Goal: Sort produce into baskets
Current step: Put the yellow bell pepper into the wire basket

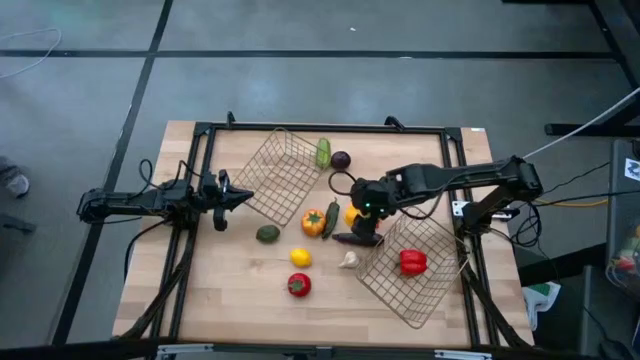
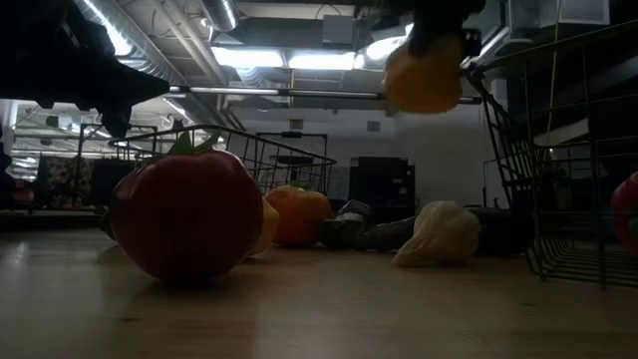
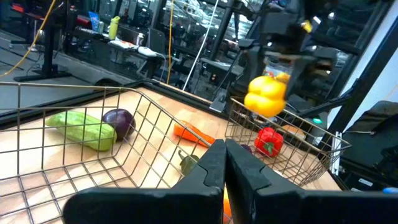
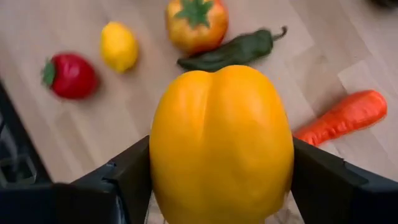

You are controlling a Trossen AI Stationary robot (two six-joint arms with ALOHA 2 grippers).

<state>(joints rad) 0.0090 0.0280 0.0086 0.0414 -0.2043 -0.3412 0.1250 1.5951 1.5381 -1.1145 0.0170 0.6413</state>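
Clamped between the right gripper's [image 4: 219, 186] dark fingers, lifted clear of the table: smooth, glossy, lobed yellow pepper [image 4: 221, 146], hanging beside the right basket [image 1: 432, 290]. Sorted so far, seemingly: only a red pepper [image 1: 413, 262] in that thin wire-mesh basket. Left to do: round tomato [image 1: 298, 285], lemon [image 1: 300, 257], garlic [image 1: 348, 260], tapered carrot [image 4: 342, 115] and more loose on pale wood; left gripper [image 1: 240, 198] shut, idle by the left basket [image 1: 280, 175].
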